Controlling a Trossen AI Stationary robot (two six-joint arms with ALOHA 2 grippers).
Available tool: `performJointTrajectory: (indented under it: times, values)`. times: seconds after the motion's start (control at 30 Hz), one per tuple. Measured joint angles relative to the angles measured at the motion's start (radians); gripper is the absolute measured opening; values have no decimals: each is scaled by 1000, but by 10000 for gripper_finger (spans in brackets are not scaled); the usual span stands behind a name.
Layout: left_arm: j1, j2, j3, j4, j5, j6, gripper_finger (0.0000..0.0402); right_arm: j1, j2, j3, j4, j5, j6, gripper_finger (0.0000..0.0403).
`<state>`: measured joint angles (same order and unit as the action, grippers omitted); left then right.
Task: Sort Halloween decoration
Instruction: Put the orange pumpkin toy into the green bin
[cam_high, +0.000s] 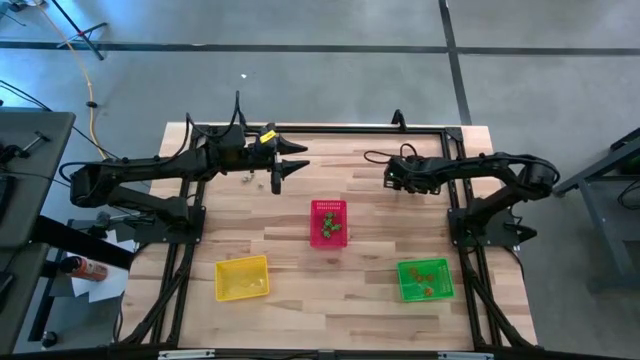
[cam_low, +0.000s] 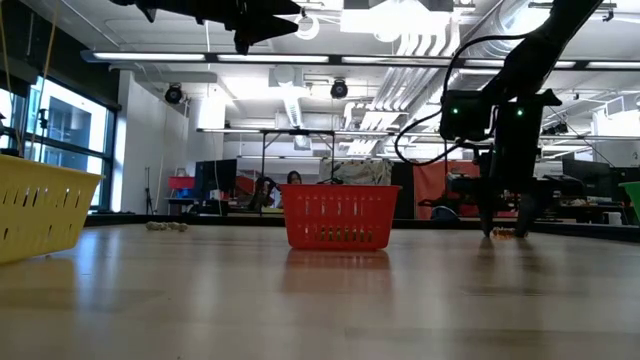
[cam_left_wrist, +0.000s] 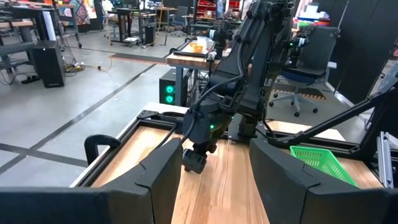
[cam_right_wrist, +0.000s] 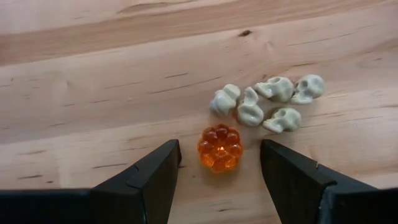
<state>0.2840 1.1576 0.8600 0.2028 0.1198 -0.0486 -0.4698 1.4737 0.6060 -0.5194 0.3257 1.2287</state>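
The wooden worktop (cam_high: 300, 250) has a black frame along its edges. The red basket (cam_high: 328, 222) sits in the middle, and there is bare wood all around it. The yellow basket (cam_high: 242, 277) is well apart from the red basket, toward the near edge on the left arm's side. The green basket (cam_high: 425, 279) is well apart from it too, near that edge on the right arm's side. Small trinkets lie in the red and green baskets.

The right hand (cam_right_wrist: 219, 165) is past the red basket, toward the far edge, and points down at the wood. Its two fingers (cam_right_wrist: 149, 171) are spread apart and hold nothing. A tiny orange pumpkin (cam_right_wrist: 219, 148) sits on the wood right between them, not touched. Five little pale skulls (cam_right_wrist: 267, 102) lie in a bunch just beside the pumpkin.

The left arm reaches out flat, high over the worktop, also on the far side of the red basket. The left hand (cam_high: 280, 172) is partly open and holds nothing. A few tiny trinkets (cam_high: 247, 177) lie on the wood under that arm.
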Motion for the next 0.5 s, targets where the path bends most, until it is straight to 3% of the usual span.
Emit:
performJointTrajectory:
  times: [0.23, 0.5]
  values:
    - [0, 0, 0, -1, 0, -1, 177, 1, 33, 2, -8, 8, 16, 205]
    - [0, 0, 0, -3, 0, -1, 177, 0, 36, 1, -9, 18, 10, 111]
